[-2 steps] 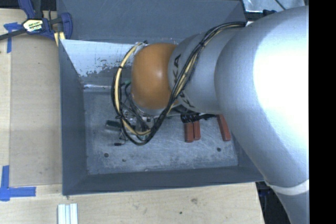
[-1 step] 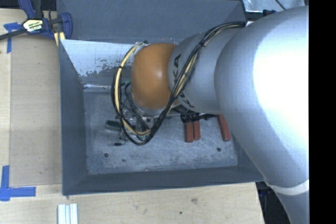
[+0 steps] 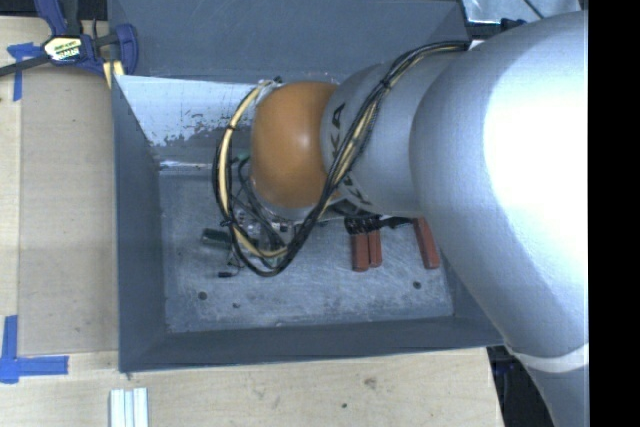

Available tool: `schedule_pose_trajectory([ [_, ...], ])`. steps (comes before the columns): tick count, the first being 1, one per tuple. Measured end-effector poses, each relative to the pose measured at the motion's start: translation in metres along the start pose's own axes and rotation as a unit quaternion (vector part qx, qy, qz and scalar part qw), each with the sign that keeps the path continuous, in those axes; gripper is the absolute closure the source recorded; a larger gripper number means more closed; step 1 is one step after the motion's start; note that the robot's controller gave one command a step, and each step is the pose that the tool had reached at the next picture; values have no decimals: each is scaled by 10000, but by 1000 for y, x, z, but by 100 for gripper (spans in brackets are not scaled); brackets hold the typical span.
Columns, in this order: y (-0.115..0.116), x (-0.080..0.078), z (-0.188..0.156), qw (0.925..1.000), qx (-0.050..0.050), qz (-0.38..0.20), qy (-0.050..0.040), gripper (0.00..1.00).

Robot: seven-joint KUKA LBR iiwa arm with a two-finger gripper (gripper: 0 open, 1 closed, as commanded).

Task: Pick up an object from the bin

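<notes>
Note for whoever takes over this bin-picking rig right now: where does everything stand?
Gripper: down near the floor of the grey metal bin, left of centre, under the arm's orange wrist cover; open or shut cannot be told.
Things: a pair of short reddish-brown bars lying side by side right of centre, a third like bar farther right, both apart from the gripper.
Done: nothing seen lifted.
Left: grasp one thing and lift it out.
</notes>
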State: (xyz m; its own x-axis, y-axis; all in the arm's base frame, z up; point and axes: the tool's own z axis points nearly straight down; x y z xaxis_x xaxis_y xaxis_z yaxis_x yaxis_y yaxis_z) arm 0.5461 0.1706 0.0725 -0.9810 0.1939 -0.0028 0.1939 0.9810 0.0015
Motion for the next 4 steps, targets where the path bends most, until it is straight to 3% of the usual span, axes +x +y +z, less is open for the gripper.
schedule_pose_trajectory([
  [2, -1, 1, -26, 10000, 19, 4, 34, 100],
  [4, -1, -1, -56, 10000, 0, 7, -4, 100],
])
